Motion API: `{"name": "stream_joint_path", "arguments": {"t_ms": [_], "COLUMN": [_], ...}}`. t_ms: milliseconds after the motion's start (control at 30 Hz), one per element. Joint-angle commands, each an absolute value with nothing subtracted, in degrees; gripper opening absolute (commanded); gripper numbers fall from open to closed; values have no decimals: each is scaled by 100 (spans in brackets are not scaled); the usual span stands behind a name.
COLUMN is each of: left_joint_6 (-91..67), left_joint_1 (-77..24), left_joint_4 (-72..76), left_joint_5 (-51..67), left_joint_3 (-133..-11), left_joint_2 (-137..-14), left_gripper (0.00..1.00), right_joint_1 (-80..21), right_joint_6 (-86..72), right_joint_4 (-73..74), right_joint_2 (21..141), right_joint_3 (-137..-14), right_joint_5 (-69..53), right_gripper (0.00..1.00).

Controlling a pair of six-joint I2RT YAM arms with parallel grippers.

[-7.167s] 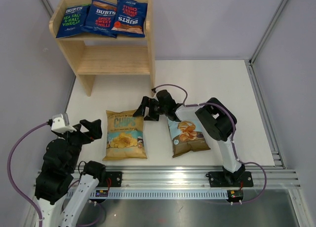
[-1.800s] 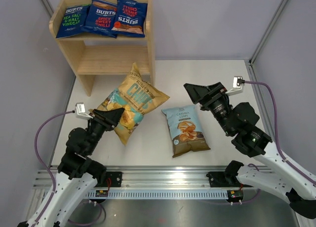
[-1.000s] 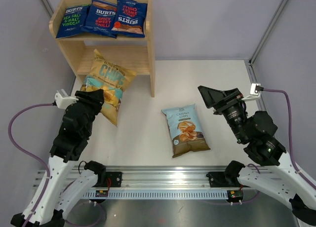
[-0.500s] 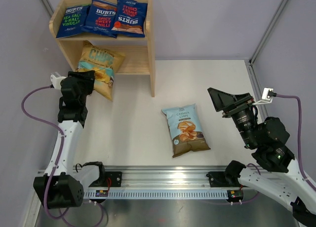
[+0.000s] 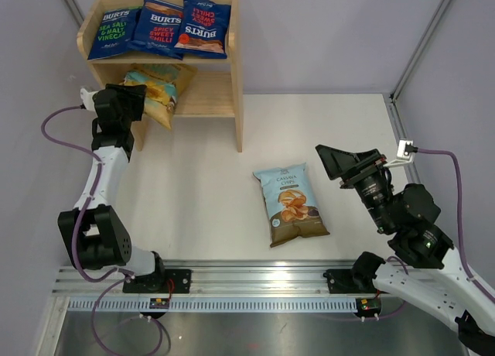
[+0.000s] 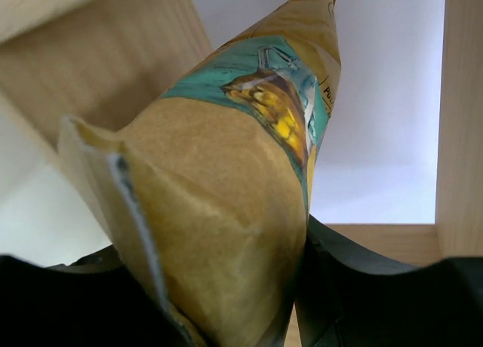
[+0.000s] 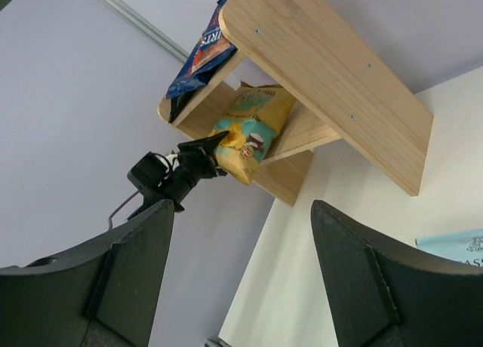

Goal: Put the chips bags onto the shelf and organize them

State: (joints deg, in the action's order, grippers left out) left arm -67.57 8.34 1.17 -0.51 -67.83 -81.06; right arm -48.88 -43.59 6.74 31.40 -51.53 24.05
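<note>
White table (image 5: 332, 131), lilac walls (image 5: 325, 39), wooden shelf (image 5: 237, 116) at far-left corner.

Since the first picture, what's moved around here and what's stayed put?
The left gripper took hold of the yellow CHIPS bag, lifted it off the table and carried it up and left into the lower tier of the shelf, where it still grips the bag. The right gripper drew back to the right, jaws open. The Cassava Chips bag and the three BURTS bags on the top tier stayed put.
</note>
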Motion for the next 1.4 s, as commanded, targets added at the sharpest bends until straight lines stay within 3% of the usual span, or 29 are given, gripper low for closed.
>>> {"name": "stream_joint_path", "arguments": {"t_ms": [0, 467, 533, 567, 633, 767, 1000, 1100, 1233, 1367], "left_joint_6": [-6776, -6505, -6373, -6259, -6110, -5880, -5546, -5520, -5581, -5669], "left_joint_1": [967, 1046, 1046, 1046, 1046, 1046, 1046, 1046, 1046, 1064], "left_joint_4": [703, 1073, 828, 643, 405, -156, -1028, -1081, -871, -853], "left_joint_5": [53, -176, -246, -298, -360, -536, -641, -642, -580, -510], "left_joint_3": [-7321, -7312, -7269, -7277, -7234, -7339, -7682, -7577, -7462, -7541], "left_joint_2": [-8339, -8895, -8807, -8728, -8640, -8508, -8429, -8315, -8270, -8437], "left_gripper": [54, 58, 62, 73, 83, 88, 88, 82, 66, 63], "right_joint_1": [-4922, -4922, -4931, -4922, -4931, -4922, -4931, -4922, -4922, -4922], "right_joint_6": [-4517, -4474, -4482, -4500, -4509, -4553, -4579, -4579, -4588, -4570], "right_joint_4": [545, 396, 404, 404, 404, 404, 448, 466, 475, 475], "right_joint_2": [3120, 3217, 3226, 3234, 3234, 3252, 3199, 3182, 3190, 3182], "right_joint_3": [-5019, -4834, -4825, -4808, -4799, -4790, -4799, -4816, -4808, -4799], "right_joint_5": [2224, 2276, 2268, 2268, 2241, 2224, 2215, 2197, 2171, 2215], "right_gripper": [81, 81, 81, 81, 81, 81, 81, 81, 81, 81]}}
